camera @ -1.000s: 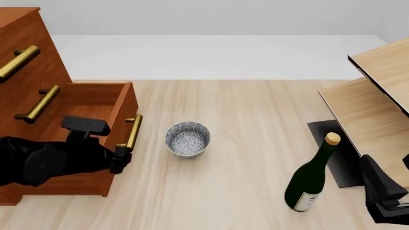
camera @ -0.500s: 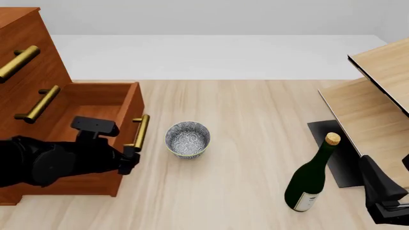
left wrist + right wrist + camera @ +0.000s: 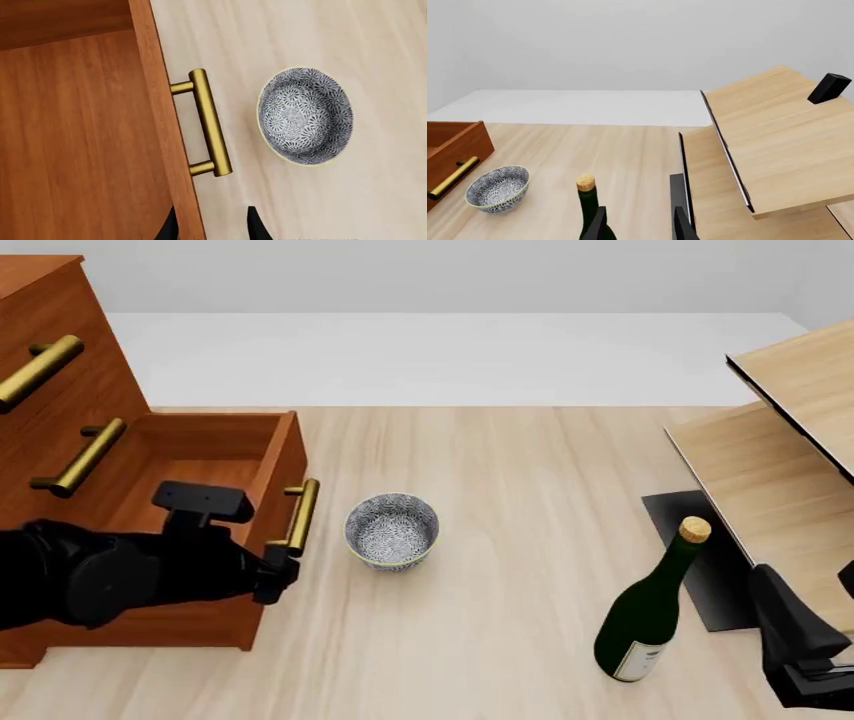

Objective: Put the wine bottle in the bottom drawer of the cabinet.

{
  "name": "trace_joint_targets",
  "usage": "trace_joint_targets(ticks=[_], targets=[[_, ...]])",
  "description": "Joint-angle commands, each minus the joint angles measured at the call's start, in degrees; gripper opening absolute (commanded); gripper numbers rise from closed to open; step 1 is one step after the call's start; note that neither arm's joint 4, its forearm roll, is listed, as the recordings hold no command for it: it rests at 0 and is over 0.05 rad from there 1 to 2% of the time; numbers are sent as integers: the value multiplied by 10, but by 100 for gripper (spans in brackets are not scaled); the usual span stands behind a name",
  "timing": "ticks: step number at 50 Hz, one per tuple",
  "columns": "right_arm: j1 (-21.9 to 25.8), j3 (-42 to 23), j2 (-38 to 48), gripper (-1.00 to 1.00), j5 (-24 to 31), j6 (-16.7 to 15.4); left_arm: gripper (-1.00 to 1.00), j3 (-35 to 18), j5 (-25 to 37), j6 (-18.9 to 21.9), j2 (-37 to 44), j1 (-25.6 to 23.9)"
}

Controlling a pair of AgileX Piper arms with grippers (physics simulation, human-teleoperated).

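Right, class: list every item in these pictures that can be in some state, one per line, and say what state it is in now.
bottom drawer: pulled open, nothing visible inside.
upper drawers: closed.
wine bottle: upright on the table, corked.
bowl: upright, empty.
left gripper: fingers straddling the drawer front; grip unclear.
right gripper: open, holding nothing, beside the bottle.

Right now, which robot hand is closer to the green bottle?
The right one. The right gripper sits just beside the wine bottle, not touching it. The left gripper is far across the table, straddling the front panel of the bottom drawer.
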Motion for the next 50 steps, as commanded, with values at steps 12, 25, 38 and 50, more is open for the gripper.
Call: trace_joint_targets(ticks=[12, 25, 38, 50], targets=[[-2, 0, 0, 100, -1, -1, 100, -17, 37, 30, -61, -29], [-9, -1, -2, 100, -2, -4, 100, -76, 145, 71, -175, -10], [-16, -3, -4, 100, -8, -7, 100, -154, 228, 65, -248, -43], [-36, -17, -5, 100, -18, -10, 100, -188, 212, 44, -270, -121]])
